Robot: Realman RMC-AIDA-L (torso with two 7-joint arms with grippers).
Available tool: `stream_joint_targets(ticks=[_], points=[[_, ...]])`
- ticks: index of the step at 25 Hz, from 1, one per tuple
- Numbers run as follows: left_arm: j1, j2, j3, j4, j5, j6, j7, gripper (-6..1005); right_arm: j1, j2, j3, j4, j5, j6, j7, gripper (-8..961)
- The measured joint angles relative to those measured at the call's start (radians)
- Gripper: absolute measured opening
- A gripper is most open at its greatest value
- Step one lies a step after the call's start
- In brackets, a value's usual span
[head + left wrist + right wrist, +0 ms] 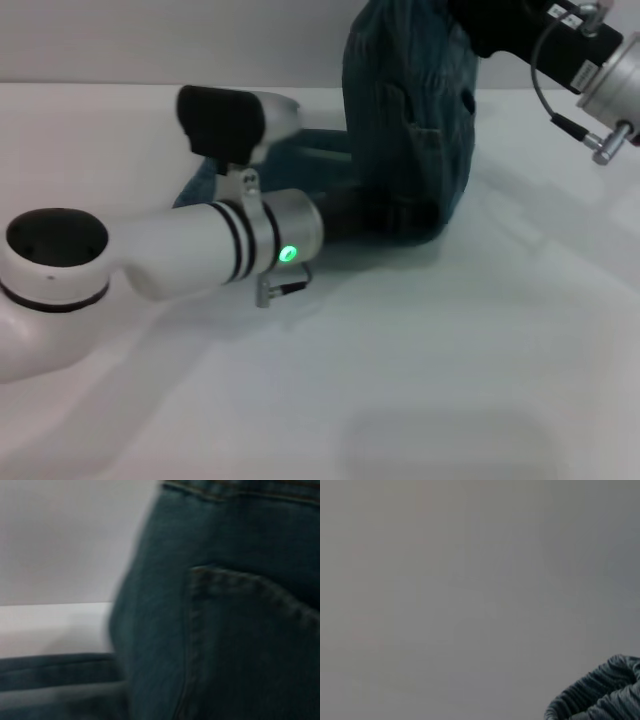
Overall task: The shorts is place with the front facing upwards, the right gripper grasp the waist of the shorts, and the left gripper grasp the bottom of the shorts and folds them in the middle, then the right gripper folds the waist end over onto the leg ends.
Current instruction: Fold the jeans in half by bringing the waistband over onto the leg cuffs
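On the left of the head view, the left arm reaches across the white table (pixel 420 380), its silver banded wrist with the green glowing ring lying low over the surface. The left gripper (pixel 352 216) is pushed against the lower part of the hanging denim, dark against dark, so whether its jaws are parted or closed on cloth cannot be told. The shorts (pixel 408 120) hang as a tall draped bundle in the middle of the table, their lower end resting on the surface, with a flatter stretch of denim lying behind the left wrist. In the left wrist view a stitched pocket (pixel 240 645) fills the lower right of the picture, with a flat hem band lying on the table beside it. At the upper right, the right gripper (pixel 470 25) holds the top of the bundle up above the table; its fingers are hidden by the fabric and the picture's edge, though the cloth hangs from it. The right wrist view shows only a corner of the puckered waist of the shorts (pixel 600 695) against a plain grey wall (pixel 470 580).
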Motion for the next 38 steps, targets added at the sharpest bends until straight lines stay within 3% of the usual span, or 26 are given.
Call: stream_joint_targets(ticks=[8, 15, 25, 34, 38], points=[[-0.037, 0.000, 0.094, -0.029, -0.042, 0.005, 0.000, 754, 0.011, 0.002, -0.053, 0.000, 0.002, -0.030, 0.014, 71], [-0.026, 0.002, 0.104, -0.030, -0.048, 0.009, 0.000, 754, 0.005, 0.006, -0.095, -0.003, 0.021, -0.036, 0.015, 69], [0.066, 0.015, -0.045, -0.029, 0.004, 0.005, 0.013, 754, -0.013, 0.006, -0.133, 0.001, 0.052, -0.031, 0.016, 69], [0.104, 0.017, -0.090, -0.022, 0.050, 0.015, 0.014, 755, -0.022, 0.005, -0.138, -0.004, 0.052, -0.029, 0.016, 69], [0.151, 0.017, -0.185, -0.029, 0.111, 0.022, 0.014, 755, -0.030, 0.005, -0.138, -0.008, 0.052, -0.029, 0.015, 69]])
